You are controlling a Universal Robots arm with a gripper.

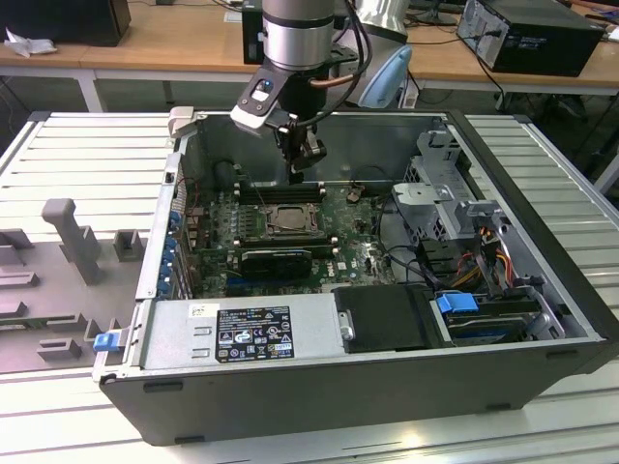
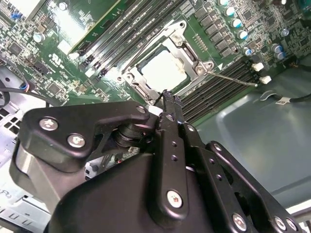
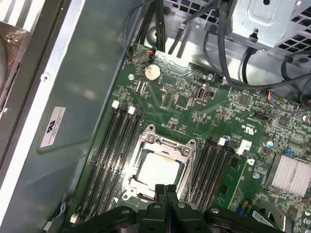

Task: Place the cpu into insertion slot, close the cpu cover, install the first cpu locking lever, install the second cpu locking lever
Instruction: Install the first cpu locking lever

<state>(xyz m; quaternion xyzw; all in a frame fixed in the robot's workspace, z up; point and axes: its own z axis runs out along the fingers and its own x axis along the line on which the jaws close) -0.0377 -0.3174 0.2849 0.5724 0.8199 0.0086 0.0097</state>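
Observation:
The cpu (image 3: pixel 158 170) (image 2: pixel 163 70) lies pale and flat in the insertion slot (image 1: pixel 287 217) at the middle of the green motherboard. The cpu cover (image 3: pixel 146 145) (image 2: pixel 189 53), a metal frame, lies down around the chip. A thin metal locking lever (image 2: pixel 235 80) sticks out sideways over the memory slots in the second wrist view. My gripper (image 1: pixel 300 172) (image 3: pixel 165 190) (image 2: pixel 166 96) hangs just above the socket's edge with its fingers pressed together and nothing between them.
The motherboard sits deep inside an open computer case (image 1: pixel 522 193) with tall metal walls. Black memory slots (image 3: pixel 114 145) flank the socket. A long black card (image 1: pixel 276 259) lies in front of it, with cables and a drive cage (image 1: pixel 445 184) at the exterior view's right.

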